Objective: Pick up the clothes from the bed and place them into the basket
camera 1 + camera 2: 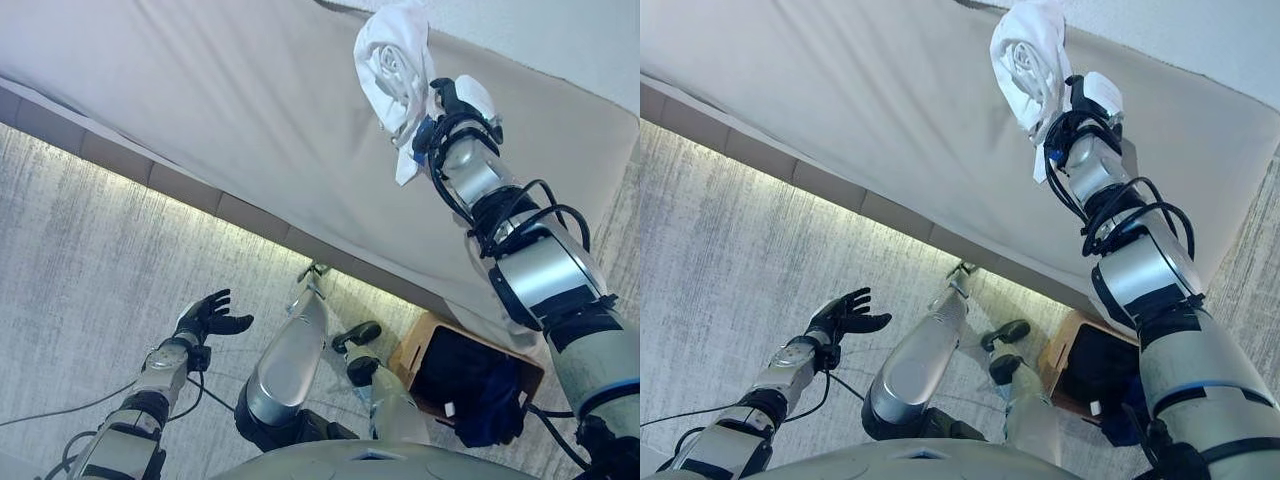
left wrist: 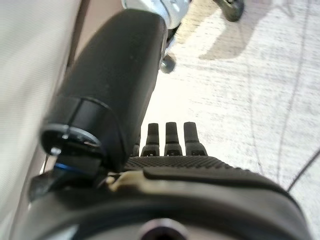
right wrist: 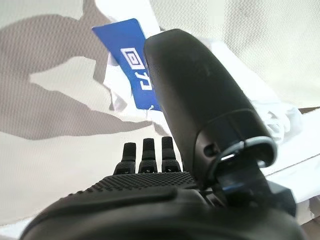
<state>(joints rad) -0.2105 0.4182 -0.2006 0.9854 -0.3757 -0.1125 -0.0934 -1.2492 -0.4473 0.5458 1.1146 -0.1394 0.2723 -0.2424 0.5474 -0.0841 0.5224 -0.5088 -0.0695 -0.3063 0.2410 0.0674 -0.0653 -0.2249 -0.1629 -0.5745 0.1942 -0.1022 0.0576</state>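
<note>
A white garment (image 1: 392, 62) with a blue tag (image 3: 127, 55) lies bunched on the beige bed (image 1: 220, 90), near its far edge. My right hand (image 1: 455, 100) reaches over the bed and is right against the garment. In the right wrist view the fingers (image 3: 145, 150) are straight and the cloth (image 3: 280, 117) lies past the thumb. A brown basket (image 1: 420, 345) stands on the floor by the bed's edge, below my right arm, with dark clothes (image 1: 470, 385) in it. My left hand (image 1: 205, 318) is open and empty over the floor, away from the bed.
The bed's padded side (image 1: 190, 190) runs slantwise across the view, with a lit strip beneath it. Grey carpet (image 1: 80, 270) covers the floor between the bed and my left arm.
</note>
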